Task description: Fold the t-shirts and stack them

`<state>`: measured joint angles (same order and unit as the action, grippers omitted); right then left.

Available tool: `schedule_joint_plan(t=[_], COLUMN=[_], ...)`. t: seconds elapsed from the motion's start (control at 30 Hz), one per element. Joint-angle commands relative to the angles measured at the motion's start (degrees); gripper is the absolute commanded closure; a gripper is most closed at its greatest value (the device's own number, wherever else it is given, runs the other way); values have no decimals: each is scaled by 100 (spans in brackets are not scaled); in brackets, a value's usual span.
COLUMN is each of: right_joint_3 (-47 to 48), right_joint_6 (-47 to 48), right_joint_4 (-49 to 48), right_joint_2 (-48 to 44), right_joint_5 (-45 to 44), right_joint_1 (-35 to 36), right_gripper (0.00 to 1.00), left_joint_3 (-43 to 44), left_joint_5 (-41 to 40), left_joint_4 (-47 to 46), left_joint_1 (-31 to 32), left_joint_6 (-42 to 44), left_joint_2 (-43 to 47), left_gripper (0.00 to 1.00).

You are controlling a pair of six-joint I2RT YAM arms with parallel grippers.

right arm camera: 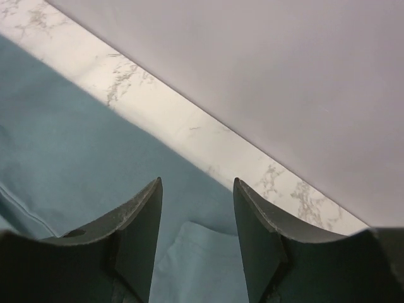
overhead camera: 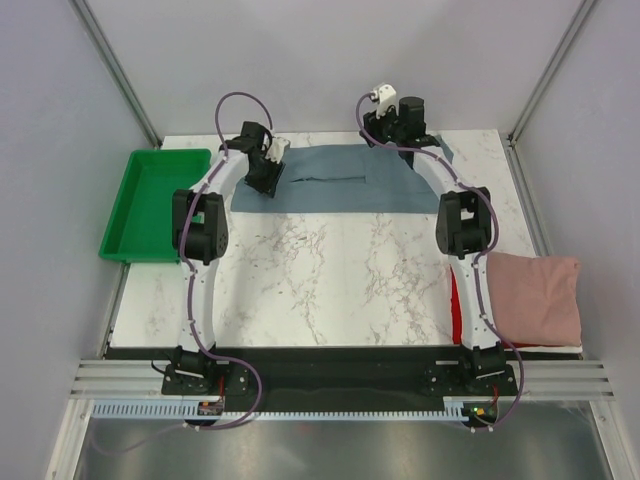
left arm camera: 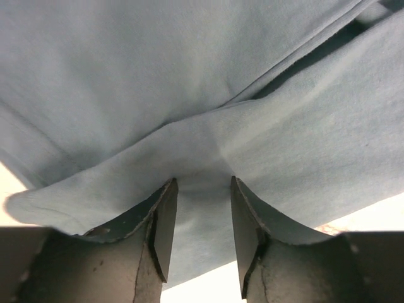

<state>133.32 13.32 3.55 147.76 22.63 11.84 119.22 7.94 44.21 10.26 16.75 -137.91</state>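
The slate blue-grey t-shirt [overhead camera: 340, 180] lies folded into a wide band along the back of the table. My left gripper [overhead camera: 275, 155] sits at its left end. In the left wrist view the jaws [left arm camera: 202, 180] stand apart, with the shirt [left arm camera: 189, 76] lying below the fingers. My right gripper [overhead camera: 380, 97] hangs open above the shirt's back right part; nothing is between its fingers [right arm camera: 196, 180], and the shirt [right arm camera: 63, 145] lies flat below. The dusty pink t-shirt [overhead camera: 535, 295] rests folded at the right edge on the bright red one [overhead camera: 455, 310], of which only a sliver shows.
A green tray [overhead camera: 155, 200] stands on the table's left side. The back wall [right arm camera: 284, 76] rises just behind the marble table [right arm camera: 189, 132]. Bare marble [overhead camera: 330, 280] stretches between the two arms.
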Motion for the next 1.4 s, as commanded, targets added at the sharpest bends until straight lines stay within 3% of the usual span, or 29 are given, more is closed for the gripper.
schedule_joint_plan(t=[0.0, 0.13, 0.17, 0.27, 0.37, 0.87, 0.97, 1.0, 1.1, 1.23, 1.37], right_joint_3=[-497, -886, -930, -1070, -1264, -1923, -1967, -1967, -2011, -2160, -2143], right_joint_6=[-339, -190, -172, -198, -225, 118, 144, 153, 241, 294, 495], right_joint_4=[-768, -532, -374, -127, -57, 234, 260, 269, 321, 427, 1267], right_joint_2=[-853, -1381, -1417, -1548, -1715, -2261, -2261, -2261, -2287, -2331, -2313], right_joint_5=[-198, -57, -5, 48, 75, -4, -40, -48, -118, -452, -637], right_joint_1=[-252, -313, -313, -313, -305, -296, -296, -296, -287, -313, -296], right_gripper=[43, 42, 42, 42, 41, 41, 41, 41, 41, 41, 44], left_joint_3=[304, -650, -872, -1408, -1375, -900, -813, -786, -751, -1136, -1708], left_joint_5=[170, 524, 506, 199, 198, 76, 14, 14, 40, 163, 286], left_joint_4=[-140, -44, -26, 192, 762, 1134, 1230, 1283, 1485, 1661, 1828], left_joint_1=[-33, -24, -24, -24, -42, -77, -77, -86, -86, -86, -86], left_joint_6=[959, 2583, 3327, 4376, 4862, 4864, 4829, 4820, 4750, 4670, 4697], left_joint_2=[816, 1431, 1538, 1671, 1583, 660, 511, 484, 484, 887, 1694], left_gripper=[50, 41, 39, 39, 42, 46, 56, 70, 90, 98, 98])
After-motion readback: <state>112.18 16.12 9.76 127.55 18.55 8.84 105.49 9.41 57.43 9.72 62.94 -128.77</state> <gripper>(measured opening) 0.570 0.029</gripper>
